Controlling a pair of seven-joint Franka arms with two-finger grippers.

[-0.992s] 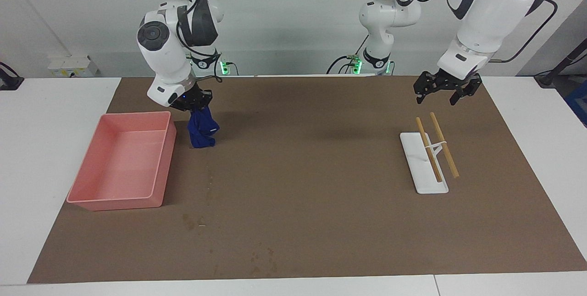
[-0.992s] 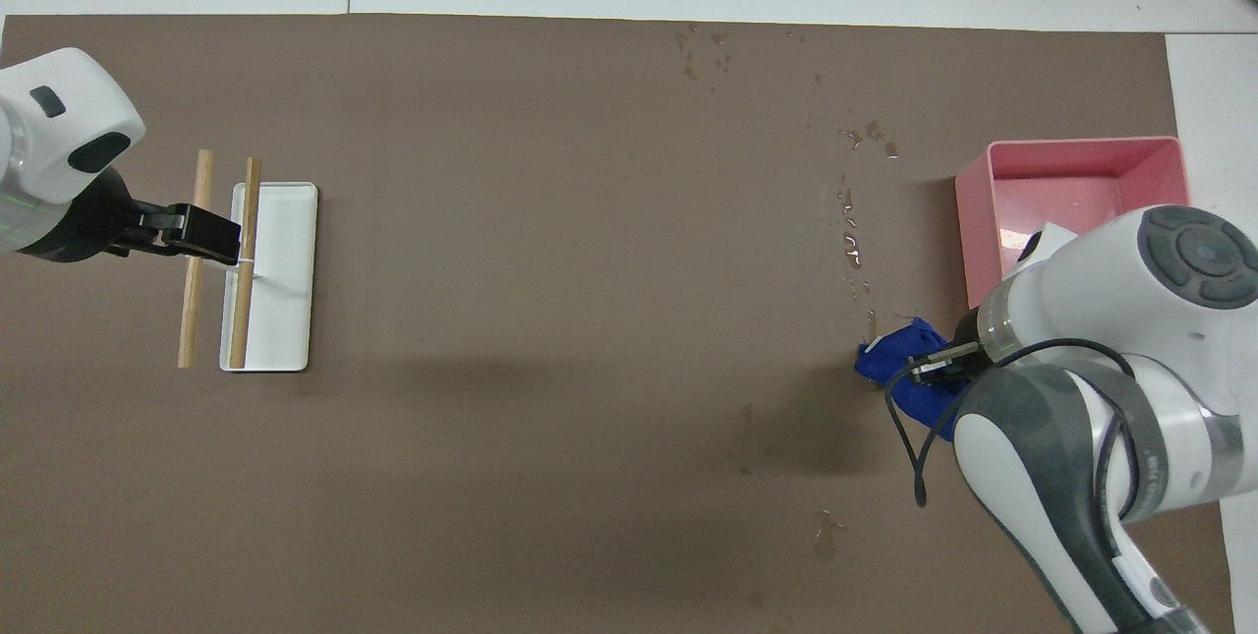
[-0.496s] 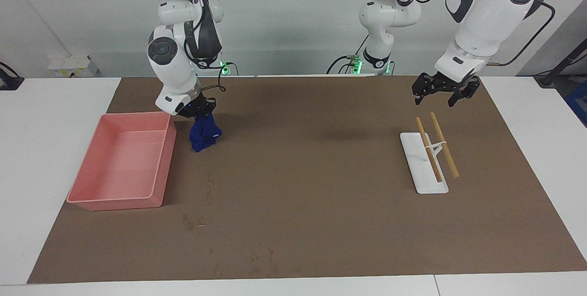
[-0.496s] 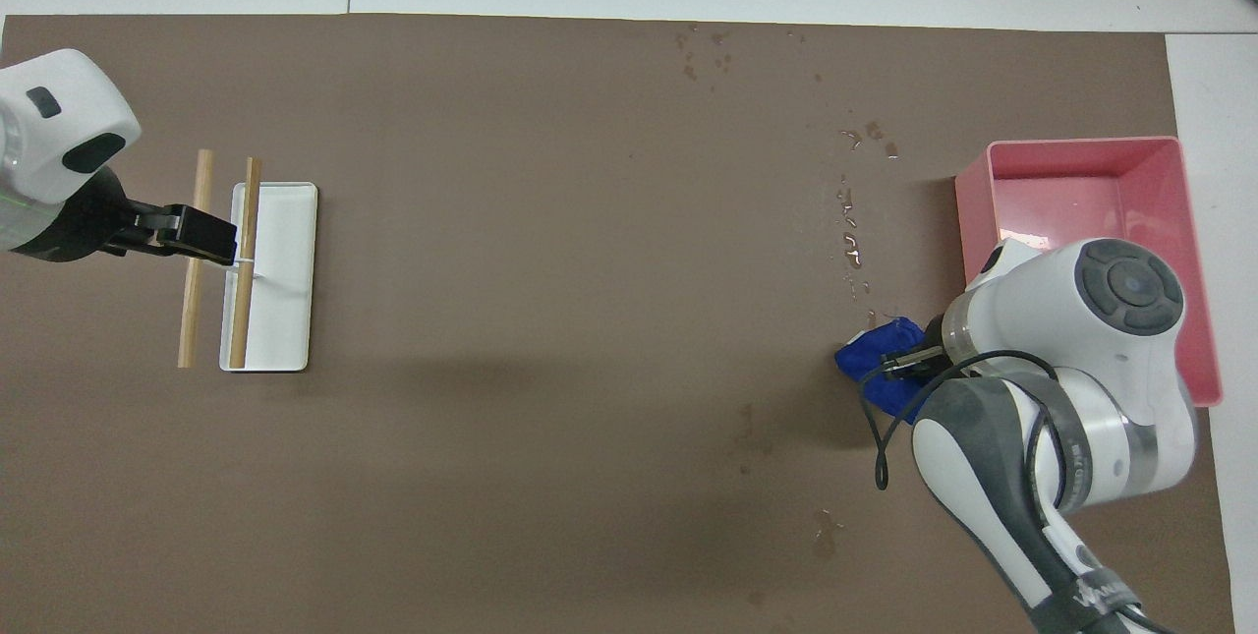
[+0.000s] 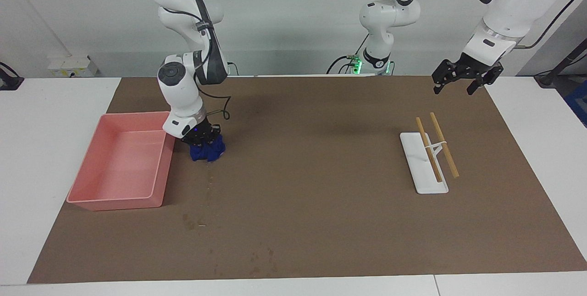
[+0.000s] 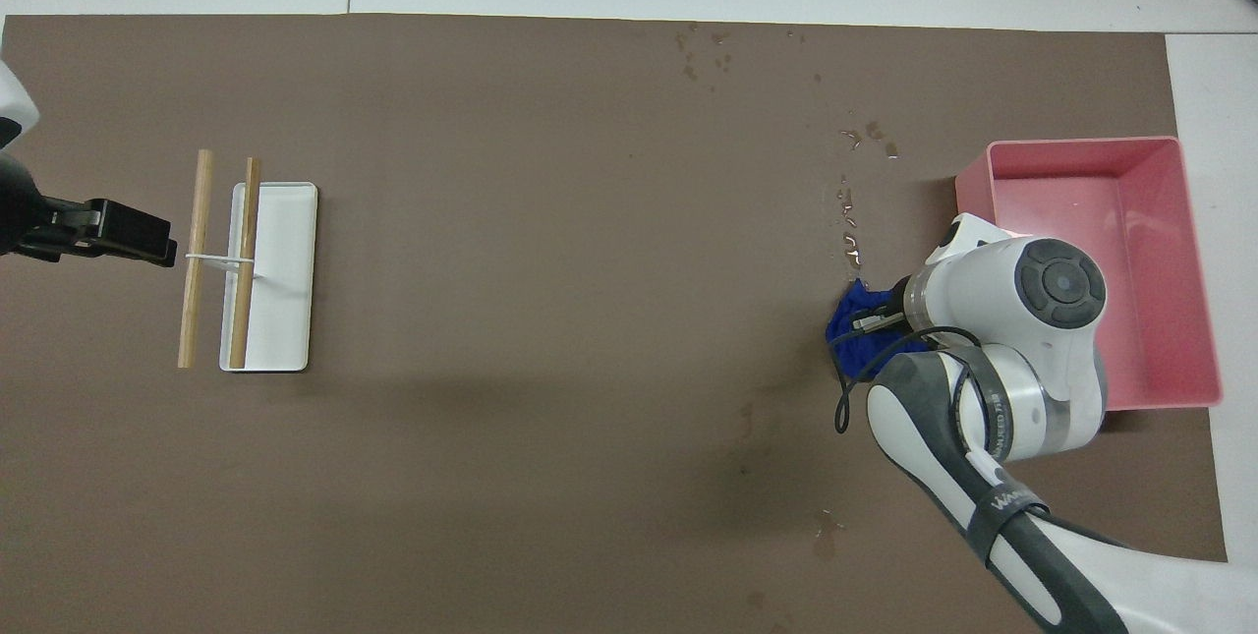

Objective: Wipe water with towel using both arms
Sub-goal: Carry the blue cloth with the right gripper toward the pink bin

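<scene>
Since a second ago the right gripper (image 5: 204, 141) has dropped down and pressed the small bunchy royal-blue cloth towel (image 5: 208, 152) onto the brown mat (image 5: 321, 204) on the desk, just beside the pink plastic tray (image 5: 120, 195), its jaws clamped tight on the cloth. Faint darker water blotches (image 6: 850, 246) start right at the towel's edge and trail away from the robots. Meanwhile the left gripper (image 5: 462, 78) has lifted clear, jaws spread wide and holding nothing, over the mat near the white rack with two wooden rods (image 5: 431, 151).
</scene>
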